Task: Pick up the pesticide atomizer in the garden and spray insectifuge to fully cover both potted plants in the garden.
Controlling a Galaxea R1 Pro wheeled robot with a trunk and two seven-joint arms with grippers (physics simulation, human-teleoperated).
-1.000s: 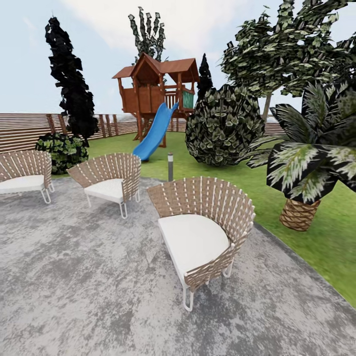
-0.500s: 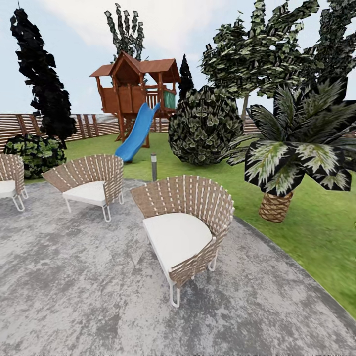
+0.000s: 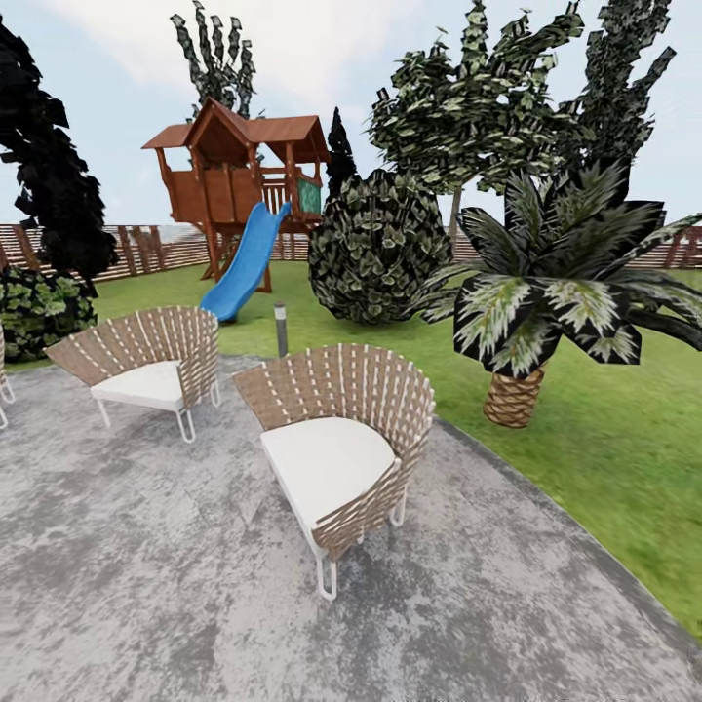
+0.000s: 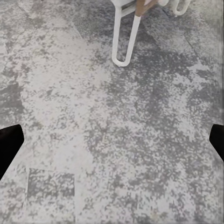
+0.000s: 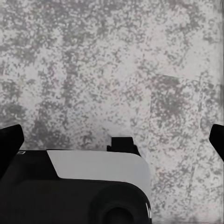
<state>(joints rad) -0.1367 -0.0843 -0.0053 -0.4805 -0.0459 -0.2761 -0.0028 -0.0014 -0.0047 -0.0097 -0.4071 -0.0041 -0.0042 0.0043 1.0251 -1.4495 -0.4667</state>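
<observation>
Head view: garden lawn (image 3: 604,458) right, grey stone patio (image 3: 146,565) in front. Two wicker chairs, near (image 3: 336,444) and far (image 3: 146,366); grey lamp post (image 3: 282,330) between them behind; palm (image 3: 546,292), playhouse with blue slide (image 3: 239,258), fence (image 3: 146,249). Left wrist: left gripper (image 4: 112,140) spread wide over patio, chair leg (image 4: 127,39) ahead. Right wrist: right gripper (image 5: 112,140) spread wide above patio and robot base (image 5: 74,186).

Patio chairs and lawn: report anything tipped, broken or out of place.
Nothing stands out. Both wicker chairs stand upright on the stone patio, cushions seated, and the palm and bollard lamp stand straight on the lawn.
</observation>
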